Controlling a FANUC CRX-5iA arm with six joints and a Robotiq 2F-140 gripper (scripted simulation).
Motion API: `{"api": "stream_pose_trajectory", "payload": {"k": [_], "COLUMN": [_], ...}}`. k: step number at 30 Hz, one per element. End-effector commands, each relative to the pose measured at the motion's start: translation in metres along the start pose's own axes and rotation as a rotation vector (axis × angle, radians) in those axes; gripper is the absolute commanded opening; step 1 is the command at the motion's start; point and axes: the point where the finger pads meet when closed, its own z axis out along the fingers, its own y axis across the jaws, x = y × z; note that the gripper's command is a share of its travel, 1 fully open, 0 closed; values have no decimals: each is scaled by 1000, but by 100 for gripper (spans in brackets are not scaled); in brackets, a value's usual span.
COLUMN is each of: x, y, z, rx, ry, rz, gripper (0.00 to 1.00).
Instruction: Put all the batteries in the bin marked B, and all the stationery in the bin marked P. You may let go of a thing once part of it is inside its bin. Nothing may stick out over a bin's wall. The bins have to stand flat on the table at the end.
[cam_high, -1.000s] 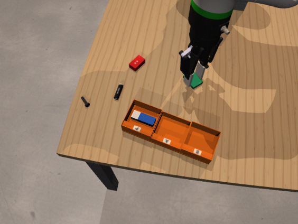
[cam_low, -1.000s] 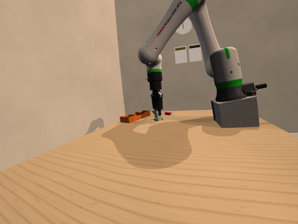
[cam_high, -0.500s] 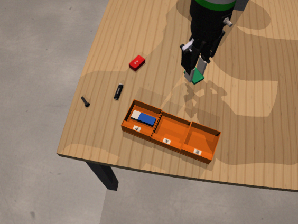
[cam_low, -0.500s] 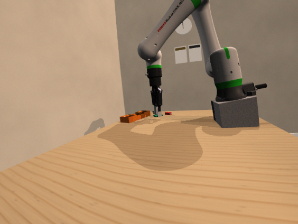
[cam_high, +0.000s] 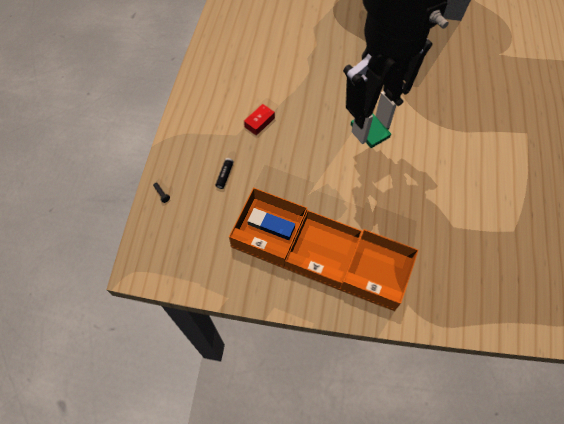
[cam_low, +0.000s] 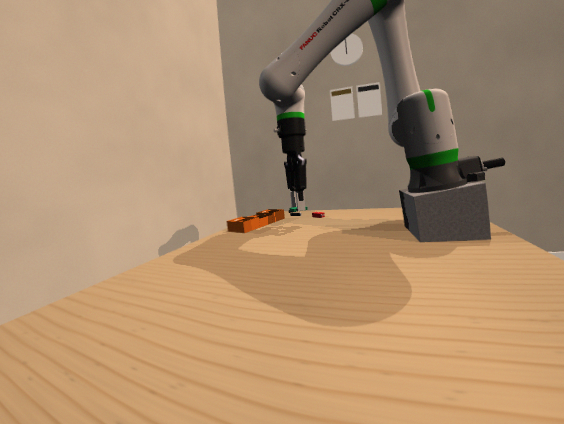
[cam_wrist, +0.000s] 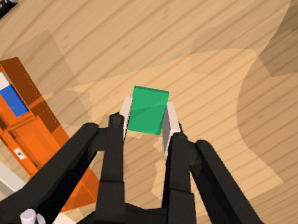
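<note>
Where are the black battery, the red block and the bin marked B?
black battery (cam_high: 224, 173): top view, on the middle of its dark barrel.
red block (cam_high: 259, 118) (cam_low: 318, 215): top view, on its upper face; exterior view, on its visible side.
bin marked B (cam_high: 404, 278): top view, on its right-hand wall.

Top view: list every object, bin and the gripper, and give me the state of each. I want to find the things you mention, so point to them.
Gripper (cam_high: 374, 120) (cam_low: 297, 204) (cam_wrist: 147, 109): shut on the green block
Green block (cam_high: 380, 134) (cam_low: 293, 210) (cam_wrist: 148, 111): held between the fingers
Red block (cam_high: 259, 119) (cam_low: 318, 214): lying flat
Black battery (cam_high: 224, 173) (cam_low: 295, 214) (cam_wrist: 6, 8): lying on its side, outside the bins
Dark bolt (cam_high: 161, 192): lying on its side
Blue-and-white block (cam_high: 278, 225) (cam_wrist: 14, 101): inside bin P
Bin P (cam_high: 240, 240) (cam_low: 278, 214) (cam_wrist: 22, 75): upright, occupied
Middle bin (cam_high: 299, 260) (cam_low: 261, 220) (cam_wrist: 44, 140): upright, empty
Bin B (cam_high: 356, 281) (cam_low: 240, 226) (cam_wrist: 82, 192): upright, empty
</note>
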Motion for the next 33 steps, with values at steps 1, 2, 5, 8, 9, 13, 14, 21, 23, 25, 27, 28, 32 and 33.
{"api": "stream_pose_trajectory", "payload": {"k": [1, 2, 5, 8, 9, 13, 14, 21, 23, 25, 27, 28, 32, 33], "x": [0, 0, 0, -1, -2, -4, -5, -11, -13, -15, -16, -16, -18, -19], "y": [0, 0, 0, -6, -12, -24, -30, -71, -83, -95, -107, -107, -119, -125], "z": [-1, -1, -1, 0, 0, 0, 0, 0, 0, 0, 0, 0, 0, 0], "rx": [0, 0, 0, 0, 0, 0, 0, 0, 0, 0, 0, 0, 0, 0], "ry": [0, 0, 0, 0, 0, 0, 0, 0, 0, 0, 0, 0, 0, 0], "rz": [0, 0, 0, 0, 0, 0, 0, 0, 0, 0, 0, 0, 0, 50], "gripper": [29, 29, 29, 29, 29, 29, 29, 29, 29, 29, 29, 29, 29, 29]}}
